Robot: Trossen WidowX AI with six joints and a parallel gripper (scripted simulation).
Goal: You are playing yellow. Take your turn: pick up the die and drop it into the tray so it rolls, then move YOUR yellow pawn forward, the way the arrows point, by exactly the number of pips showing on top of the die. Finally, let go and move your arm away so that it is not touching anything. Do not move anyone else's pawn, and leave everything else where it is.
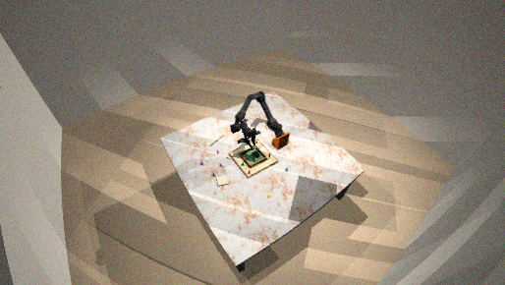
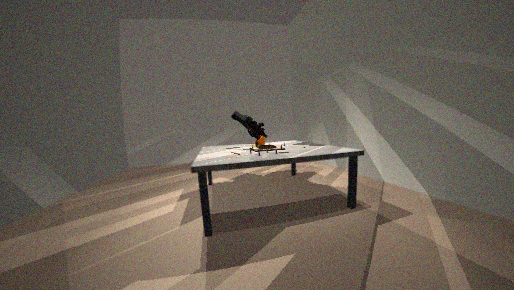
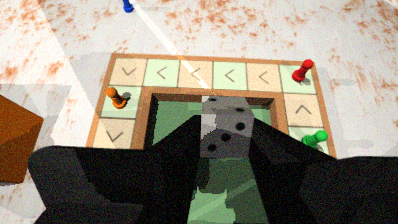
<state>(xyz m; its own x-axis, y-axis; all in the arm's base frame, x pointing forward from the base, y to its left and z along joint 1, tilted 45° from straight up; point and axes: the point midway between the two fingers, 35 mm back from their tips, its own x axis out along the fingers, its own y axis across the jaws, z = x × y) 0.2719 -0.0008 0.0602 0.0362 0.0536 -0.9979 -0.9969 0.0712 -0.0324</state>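
Observation:
My gripper (image 3: 222, 123) (image 1: 248, 142) is shut on the grey die (image 3: 227, 125) and holds it above the green tray (image 3: 167, 122) in the middle of the game board (image 3: 129, 70) (image 1: 260, 168). Black pips show on the die's visible faces. The track of arrow squares runs around the tray. In the wrist view an orange pawn (image 3: 116, 96) stands on the left side of the track, a red pawn (image 3: 301, 71) on the far right corner and a green pawn (image 3: 315, 137) on the right side. No yellow pawn shows in the wrist view; the fingers hide the near part of the board.
An orange-brown block (image 3: 12, 140) (image 1: 280, 142) sits at the arm's foot, left of the board. A blue pawn (image 3: 128, 6) stands off the board on the marbled table (image 1: 305, 157). Small purple, blue and yellow pieces, a pale card (image 1: 222, 180) and a thin stick (image 1: 216, 141) lie around it.

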